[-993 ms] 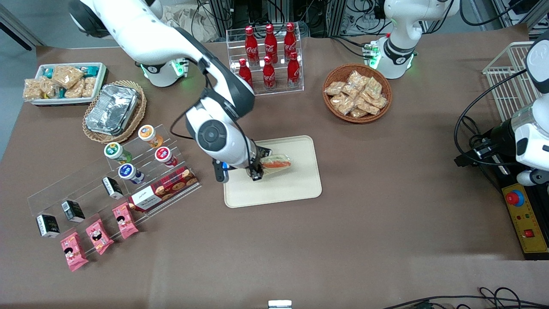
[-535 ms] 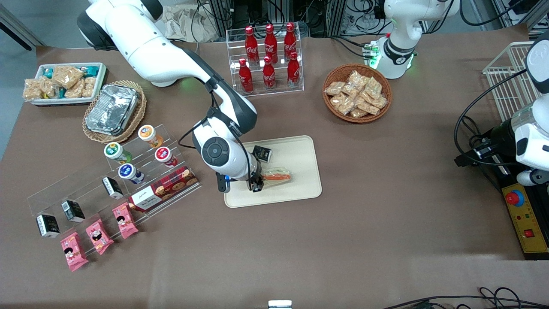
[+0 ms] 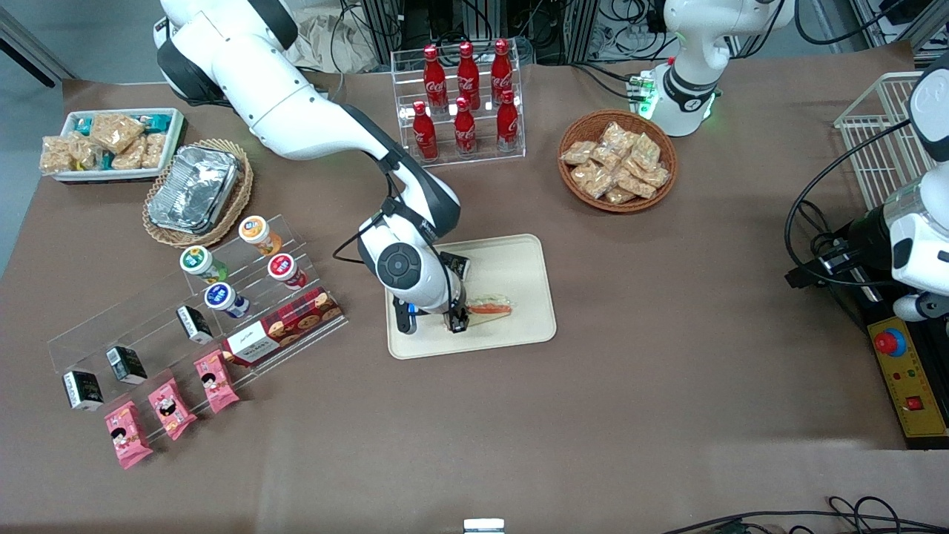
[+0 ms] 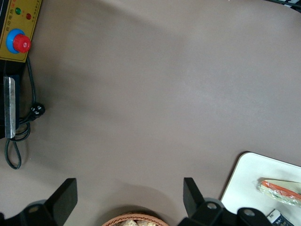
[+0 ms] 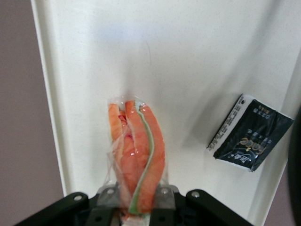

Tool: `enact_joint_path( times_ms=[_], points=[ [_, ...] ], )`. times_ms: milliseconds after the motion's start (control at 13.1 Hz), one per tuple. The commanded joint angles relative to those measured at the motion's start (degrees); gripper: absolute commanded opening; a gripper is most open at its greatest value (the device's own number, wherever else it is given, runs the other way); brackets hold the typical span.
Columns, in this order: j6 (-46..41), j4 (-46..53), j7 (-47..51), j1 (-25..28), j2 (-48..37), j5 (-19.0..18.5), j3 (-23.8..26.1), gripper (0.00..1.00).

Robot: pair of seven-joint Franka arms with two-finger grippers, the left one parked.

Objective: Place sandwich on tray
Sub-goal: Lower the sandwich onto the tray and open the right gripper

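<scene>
The sandwich [image 3: 490, 307] [image 5: 136, 155], a clear-wrapped wedge with orange and green filling, lies low over the cream tray [image 3: 519, 334] [image 5: 188, 70], near the tray edge closest to the front camera. My right gripper [image 3: 457, 320] [image 5: 136, 200] is shut on the sandwich's end, a finger pressed against each side. From the parked arm's wrist the sandwich [image 4: 280, 187] shows on the tray's [image 4: 244, 183] corner. Whether it rests on the tray or hangs just above, I cannot tell.
A small black packet [image 3: 453, 264] [image 5: 248, 140] also lies on the tray, farther from the front camera. A wicker basket of snack bags [image 3: 617, 162], a rack of red bottles [image 3: 465, 100] and a clear stepped rack with cups and packets [image 3: 222, 297] surround the tray.
My gripper has carried the sandwich across the tray toward the front camera and lower. The black packet still shows on the tray.
</scene>
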Motion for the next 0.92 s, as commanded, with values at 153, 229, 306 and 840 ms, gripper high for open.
enact_joint_path(
  times_ms=[153,229,306,840],
  points=[
    [4.4,1.4,1.5,0.2,2.0,-0.9,-0.7,0.93],
    [4.7,1.4,1.5,0.2,1.9,-0.9,-0.6,0.96],
    [4.8,1.6,1.5,0.1,1.6,-0.9,-0.6,0.96],
    [3.4,1.6,1.0,-0.4,-3.4,-0.6,-0.1,0.96]
  ],
)
